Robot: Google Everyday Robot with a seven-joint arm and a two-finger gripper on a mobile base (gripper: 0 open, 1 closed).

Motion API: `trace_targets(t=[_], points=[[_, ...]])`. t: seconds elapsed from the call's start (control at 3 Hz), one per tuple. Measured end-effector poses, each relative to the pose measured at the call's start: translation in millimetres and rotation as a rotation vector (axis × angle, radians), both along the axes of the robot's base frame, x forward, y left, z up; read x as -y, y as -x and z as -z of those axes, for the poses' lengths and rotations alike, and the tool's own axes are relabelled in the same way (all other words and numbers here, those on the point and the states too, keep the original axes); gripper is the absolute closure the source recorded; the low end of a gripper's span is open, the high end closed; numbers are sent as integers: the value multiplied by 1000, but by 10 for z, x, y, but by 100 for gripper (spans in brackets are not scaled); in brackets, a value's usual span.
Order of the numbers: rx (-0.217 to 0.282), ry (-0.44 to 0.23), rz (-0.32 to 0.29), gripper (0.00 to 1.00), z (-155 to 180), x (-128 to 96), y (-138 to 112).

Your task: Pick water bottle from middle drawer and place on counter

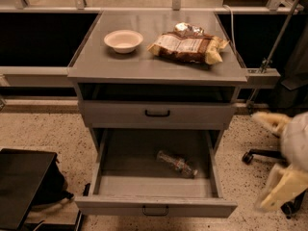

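Note:
The water bottle (177,163) lies on its side in the open middle drawer (155,205), right of centre on the tray floor. The counter (144,61) is the grey top of the cabinet. My gripper (281,191) is a blurred pale shape at the right edge, beside the cabinet at about the height of the open drawer. It is outside the drawer and well apart from the bottle.
A white bowl (123,40) and a crinkled snack bag (187,46) sit on the counter. The drawer above (157,113) is shut. An office chair base (255,155) stands on the floor at right. A black object (21,182) sits at lower left.

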State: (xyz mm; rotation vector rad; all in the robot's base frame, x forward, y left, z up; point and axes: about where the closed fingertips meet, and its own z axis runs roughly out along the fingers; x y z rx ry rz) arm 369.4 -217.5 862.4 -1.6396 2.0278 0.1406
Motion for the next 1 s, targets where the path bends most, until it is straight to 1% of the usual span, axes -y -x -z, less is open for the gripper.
trace_targets(t=[0.33, 0.67, 1.0], points=[[-38, -202, -14, 0, 1000, -232, 122], [-126, -341, -31, 0, 2140, -667, 231], [-134, -375, 23, 0, 2478, -646, 143]])
